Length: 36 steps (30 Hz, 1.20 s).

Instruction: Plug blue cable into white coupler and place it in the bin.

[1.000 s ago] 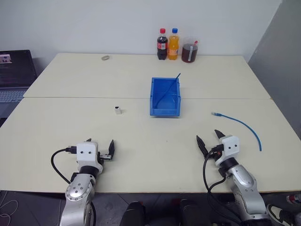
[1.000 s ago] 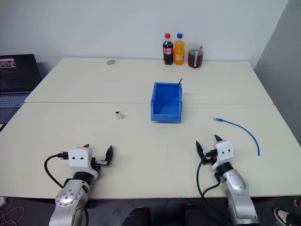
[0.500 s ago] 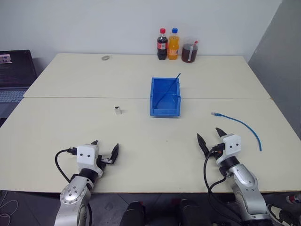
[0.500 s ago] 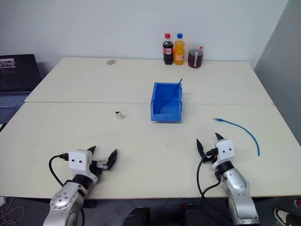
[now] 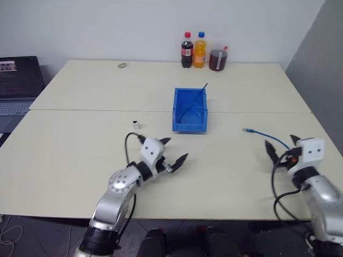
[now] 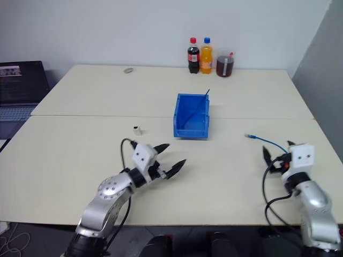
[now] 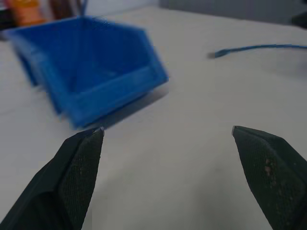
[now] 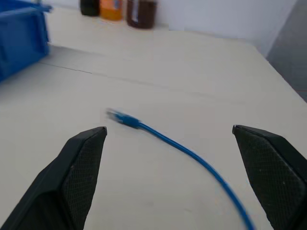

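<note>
On bench [image 5: 80, 139], centre: bin [image 5: 189, 110], dark cable leaning inside. White coupler [image 5: 136, 124] lay left of bin, apart from it. Blue cable [image 5: 266, 136] lay right of bin, plug end toward bin. Left tool [image 5: 172, 155] spread, empty, hovered before bin. Right tool [image 5: 280, 145] spread, empty, just short of blue cable.

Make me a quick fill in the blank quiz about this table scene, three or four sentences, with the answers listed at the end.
1. Both the left gripper and the right gripper have their fingers ____.
2. The white coupler sits on the table to the ____ of the bin, apart from it.
3. The blue cable lies on the table just ahead of the ____ gripper.
4. At the table's far edge stand two bottles and a ____ jar of dark liquid.

Answers: open; left; right; single
</note>
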Each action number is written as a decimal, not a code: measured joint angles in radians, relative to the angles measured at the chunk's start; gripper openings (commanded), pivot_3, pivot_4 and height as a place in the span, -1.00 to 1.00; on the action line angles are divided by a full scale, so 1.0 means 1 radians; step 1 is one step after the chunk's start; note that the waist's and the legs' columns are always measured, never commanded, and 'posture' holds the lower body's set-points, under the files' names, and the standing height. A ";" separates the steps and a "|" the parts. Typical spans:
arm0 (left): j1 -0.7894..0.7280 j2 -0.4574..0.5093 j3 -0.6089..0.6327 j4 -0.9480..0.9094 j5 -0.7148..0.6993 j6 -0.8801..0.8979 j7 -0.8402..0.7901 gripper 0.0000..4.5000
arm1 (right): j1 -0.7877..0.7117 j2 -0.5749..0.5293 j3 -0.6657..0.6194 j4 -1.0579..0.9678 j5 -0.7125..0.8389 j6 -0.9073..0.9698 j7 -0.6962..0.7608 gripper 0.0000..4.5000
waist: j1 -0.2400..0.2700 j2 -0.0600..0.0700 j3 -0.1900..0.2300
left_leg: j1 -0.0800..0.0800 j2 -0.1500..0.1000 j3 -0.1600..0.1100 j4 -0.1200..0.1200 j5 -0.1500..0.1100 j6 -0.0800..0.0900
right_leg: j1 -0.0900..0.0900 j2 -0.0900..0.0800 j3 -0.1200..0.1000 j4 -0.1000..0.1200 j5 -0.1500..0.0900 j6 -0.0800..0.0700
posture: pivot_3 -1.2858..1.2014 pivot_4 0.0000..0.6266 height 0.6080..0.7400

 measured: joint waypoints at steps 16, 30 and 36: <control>-0.250 -0.009 -0.115 0.110 -0.027 0.094 -0.198 1.00 | -0.438 -0.277 0.182 0.672 -0.066 0.185 0.373 0.99 | -0.003 0.003 0.003 | 0.000 -0.001 0.007 -0.001 0.000 0.000 | -0.001 -0.001 0.004 -0.001 0.001 -0.002 | 0.03 -0.52 1.00; -0.233 0.003 -0.133 0.107 -0.020 0.092 -0.217 1.00 | -0.643 -0.331 0.293 0.958 -0.182 0.123 0.592 -0.30 | -0.003 0.002 0.004 | 0.001 -0.001 0.009 0.000 0.000 0.000 | -0.001 -0.001 0.006 -0.001 0.002 -0.002 | 0.03 -0.52 1.00; -0.227 0.007 -0.133 0.104 -0.020 0.091 -0.218 1.00 | -0.630 -0.332 0.323 0.960 -0.224 -0.013 0.645 -0.99 | -0.004 0.002 0.004 | 0.002 -0.001 0.010 0.000 0.000 0.000 | -0.001 -0.001 0.008 -0.001 0.002 -0.001 | 0.03 -0.52 1.00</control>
